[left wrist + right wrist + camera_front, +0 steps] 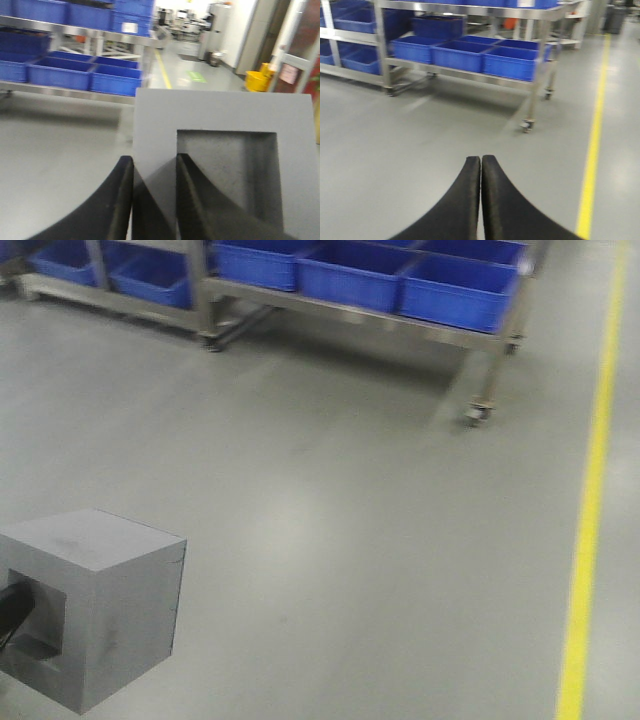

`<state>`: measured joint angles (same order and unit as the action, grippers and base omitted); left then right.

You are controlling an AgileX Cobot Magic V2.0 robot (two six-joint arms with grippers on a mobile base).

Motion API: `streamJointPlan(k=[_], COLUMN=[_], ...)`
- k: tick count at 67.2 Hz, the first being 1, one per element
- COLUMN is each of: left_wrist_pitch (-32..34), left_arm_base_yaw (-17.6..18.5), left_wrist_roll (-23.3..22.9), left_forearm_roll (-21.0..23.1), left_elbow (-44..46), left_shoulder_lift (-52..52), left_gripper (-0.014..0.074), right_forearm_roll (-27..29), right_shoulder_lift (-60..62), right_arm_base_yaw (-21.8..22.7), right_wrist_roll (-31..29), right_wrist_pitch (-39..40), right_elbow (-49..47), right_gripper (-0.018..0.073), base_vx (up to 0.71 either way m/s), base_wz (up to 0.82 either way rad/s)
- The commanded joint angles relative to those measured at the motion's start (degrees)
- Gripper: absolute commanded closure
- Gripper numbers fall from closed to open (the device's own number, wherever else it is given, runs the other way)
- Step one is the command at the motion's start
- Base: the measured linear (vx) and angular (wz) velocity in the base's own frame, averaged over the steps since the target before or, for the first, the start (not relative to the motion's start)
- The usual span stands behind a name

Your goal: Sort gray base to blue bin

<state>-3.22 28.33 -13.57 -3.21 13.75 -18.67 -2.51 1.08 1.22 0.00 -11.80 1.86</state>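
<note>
The gray base [220, 115] is gripped by the left gripper [154, 162]: one dark finger [120, 200] is laid against the outer left side of the block, the other is set inside the square recess, and the wall between them is clamped. In the front-facing view the gray base [100, 610] is seen at the lower left corner, with its recessed face turned to the left and a dark finger [12, 608] reaching into the recess. Only bare gray floor [330, 500] is seen around it.

The right gripper [480, 159] is closed on nothing; its two black fingers are pressed together along their inner edges and are pointed over the floor.

The blue bins [455, 290] are lined up side by side on the lower shelf of a wheeled metal rack [497, 350] at the far side of the floor, well apart from the block. Which of them is the one meant for the block cannot be told. A second rack with more blue tubs [150, 278] is seen further left. A yellow line [590, 510] is painted along the floor on the right
</note>
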Motion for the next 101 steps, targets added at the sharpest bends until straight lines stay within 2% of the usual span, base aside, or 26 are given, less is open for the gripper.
streamJointPlan(k=[1,39,101], left_wrist_pitch=[6.0,6.0,6.0], left_arm_base_yaw=[0.3,0.3,0.3], left_wrist_roll=[-0.4,-0.4,-0.4], left_forearm_roll=[0.4,0.4,0.4], left_elbow=[1.8,1.8,1.8], left_shoulder_lift=[-0.3,-0.3,-0.3], left_gripper=[0.0603,0.0603,0.0603], right_forearm_roll=[-0.5,-0.5,-0.5], right_shoulder_lift=[0.4,0.4,0.4], right_arm_base_yaw=[0.4,0.4,0.4], right_wrist_roll=[-0.7,-0.7,-0.7], right_wrist_pitch=[4.5,4.5,4.6], right_elbow=[0.3,0.3,0.3], right_gripper=[0.0564,0.0564,0.0564], base_vx=[0.09,0.14,0.32], base_wz=[-0.89,-0.64,-0.04])
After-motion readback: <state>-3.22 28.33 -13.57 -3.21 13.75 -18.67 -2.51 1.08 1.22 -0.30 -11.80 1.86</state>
